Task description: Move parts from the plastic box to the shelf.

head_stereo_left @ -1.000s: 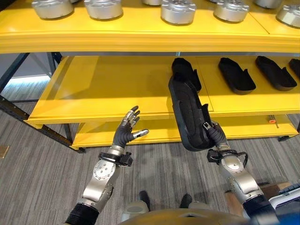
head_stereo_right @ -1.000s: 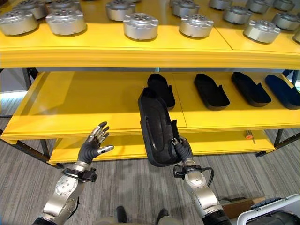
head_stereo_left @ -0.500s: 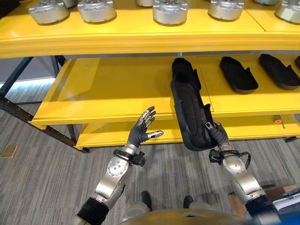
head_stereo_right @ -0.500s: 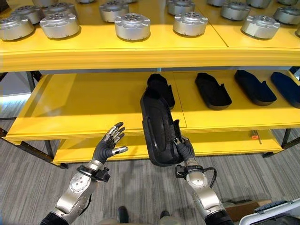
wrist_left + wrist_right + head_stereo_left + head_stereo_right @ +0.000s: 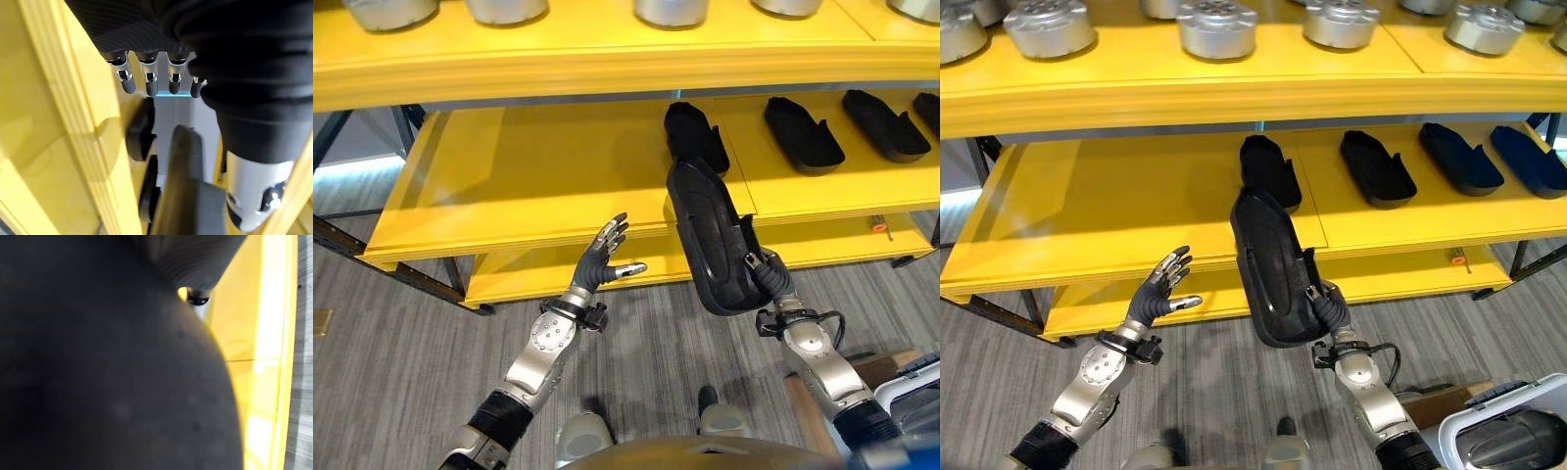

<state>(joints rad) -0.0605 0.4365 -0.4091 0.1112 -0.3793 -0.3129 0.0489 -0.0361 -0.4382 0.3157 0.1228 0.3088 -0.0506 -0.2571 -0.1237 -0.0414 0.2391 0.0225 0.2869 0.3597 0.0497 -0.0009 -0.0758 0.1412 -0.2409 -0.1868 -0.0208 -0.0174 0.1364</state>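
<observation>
- Right eye view shows the right hand (image 5: 1330,311) clenched around the near end of a long black part (image 5: 1271,264), holding it up before the middle shelf (image 5: 1116,211), its far end over the shelf's front edge.
- Left hand (image 5: 1160,294) hangs released, fingers spread, just before that edge and apart from the part.
- Risk, as I judge it: the part is long and gripped at one end only, so it may swing or slip from the fingers as it goes in.
- Its far tip lies near a black part already shelved (image 5: 1268,171); pushing straight in could knock that one.
- More black parts (image 5: 1378,168) lie in a row to the right, so free room is on the left.
- Silver round parts (image 5: 1217,27) stand on the upper shelf (image 5: 1234,93), whose lip hangs low above; lifting high could strike it.
- White plastic box (image 5: 1513,431) sits at the lower right.
</observation>
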